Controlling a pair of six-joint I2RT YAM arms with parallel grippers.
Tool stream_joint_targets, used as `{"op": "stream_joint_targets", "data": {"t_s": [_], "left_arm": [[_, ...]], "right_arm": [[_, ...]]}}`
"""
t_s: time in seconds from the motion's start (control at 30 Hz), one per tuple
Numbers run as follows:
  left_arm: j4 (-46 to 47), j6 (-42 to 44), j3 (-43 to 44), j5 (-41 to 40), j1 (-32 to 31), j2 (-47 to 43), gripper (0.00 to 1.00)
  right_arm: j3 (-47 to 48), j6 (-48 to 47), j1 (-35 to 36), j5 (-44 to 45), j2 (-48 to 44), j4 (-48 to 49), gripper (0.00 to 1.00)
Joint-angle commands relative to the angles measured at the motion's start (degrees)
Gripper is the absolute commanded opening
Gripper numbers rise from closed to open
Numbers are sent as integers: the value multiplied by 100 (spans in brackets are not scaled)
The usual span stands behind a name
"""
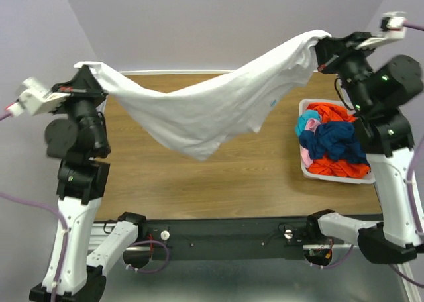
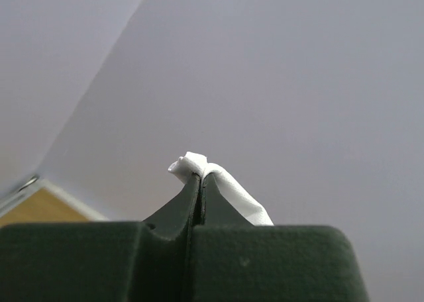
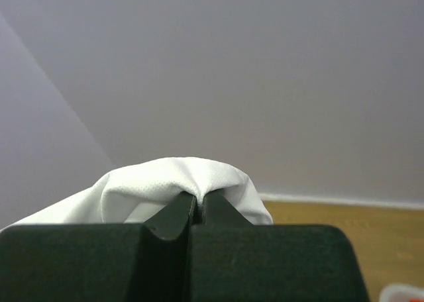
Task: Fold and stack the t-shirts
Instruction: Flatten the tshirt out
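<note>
A plain white t-shirt hangs stretched in the air above the wooden table, sagging in the middle, with a small blue label showing on it. My left gripper is shut on its left end, where a pinch of white cloth sticks out above the closed jaws. My right gripper is shut on its right end, with the white cloth bunched over the jaws. Other t-shirts, orange, dark blue, pink and teal, lie crumpled in the bin at the right.
A white plastic bin stands at the table's right edge beside my right arm. Pale walls close the table off at the back and on both sides. The arm bases sit on a black rail along the near edge.
</note>
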Motion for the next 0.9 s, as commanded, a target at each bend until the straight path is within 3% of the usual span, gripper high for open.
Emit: {"op": "stream_joint_targets", "data": {"t_s": [0.0,0.17,0.27,0.57,0.73,0.87], "left_arm": [[-1124,-312,-468,-595,246,931,0],[-1108,-444,-731,371,1028,1547,0],[-845,-401,-1144,715,1073,1635,0],[-1001,-515,-1471,497,1152,1372,0],[-1257,-550,-1146,242,1153,915,0],[-880,-261,-874,154,1161,782,0]], "right_arm": [[-388,111,-10,1463,681,-804,1],[-642,32,-80,1527,1146,-901,2],[-880,67,-80,1456,1200,-892,3],[-1486,181,-89,1544,876,-901,3],[-1759,199,-89,1061,296,-945,4],[-1847,181,-89,569,23,-1068,6]]}}
